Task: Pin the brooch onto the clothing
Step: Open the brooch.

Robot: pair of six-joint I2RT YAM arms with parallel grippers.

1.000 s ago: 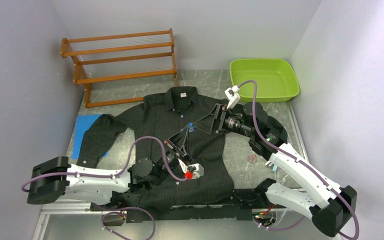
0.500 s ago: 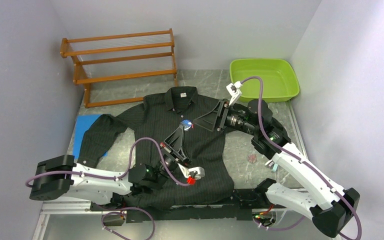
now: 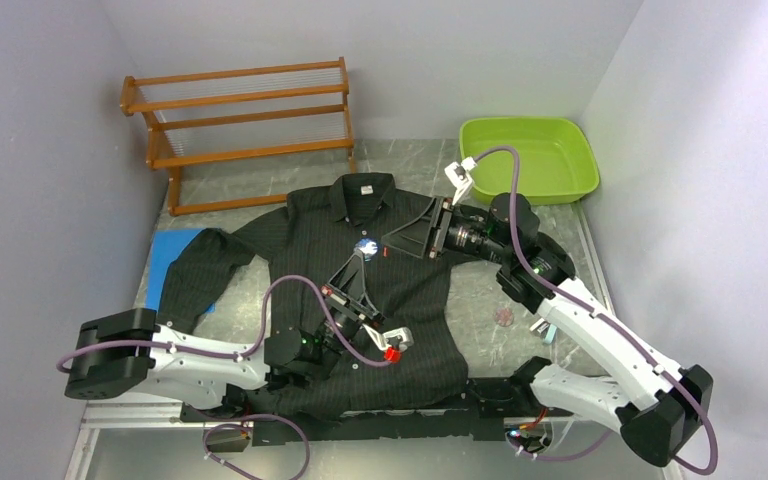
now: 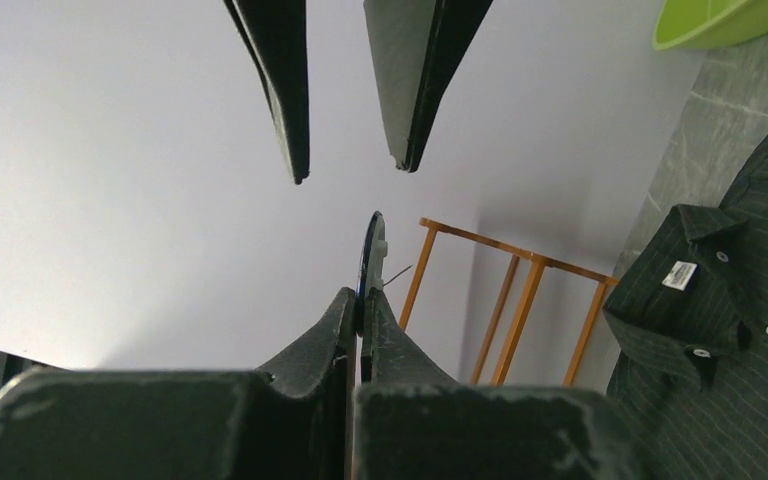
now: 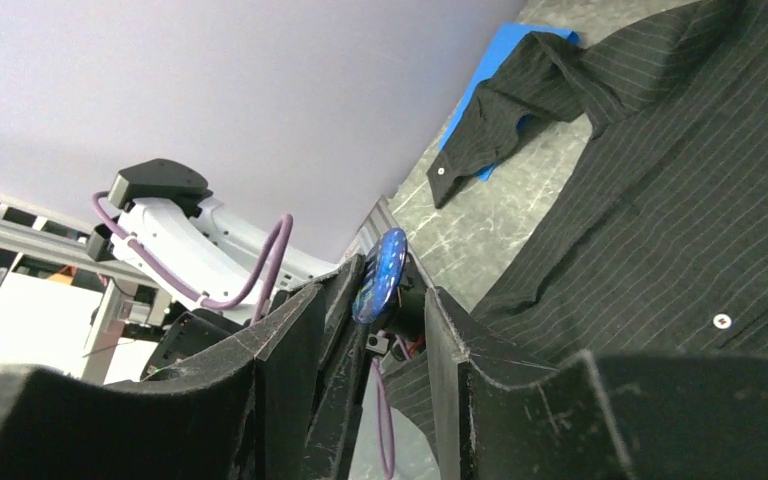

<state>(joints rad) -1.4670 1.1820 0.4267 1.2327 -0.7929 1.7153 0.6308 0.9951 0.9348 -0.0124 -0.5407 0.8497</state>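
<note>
The clothing (image 3: 360,290), a black pinstriped shirt, lies flat on the table with its collar toward the back. A round blue brooch (image 3: 365,245) is held above the shirt's chest, and my left gripper (image 3: 361,254) is shut on its lower edge. In the left wrist view the brooch (image 4: 372,255) stands edge-on between my left fingertips. My right gripper (image 3: 392,243) comes in from the right, open, its jaws still just short of the brooch (image 5: 380,272). The shirt (image 5: 680,200) lies below.
A wooden rack (image 3: 245,130) stands at the back left and a green tub (image 3: 528,158) at the back right. A blue mat (image 3: 168,250) lies under the shirt's left sleeve. A small pink thing (image 3: 504,317) lies on the table right of the shirt.
My right gripper has moved slightly left and its jaws have narrowed, still short of the brooch. My left gripper has lifted the brooch slightly up and left.
</note>
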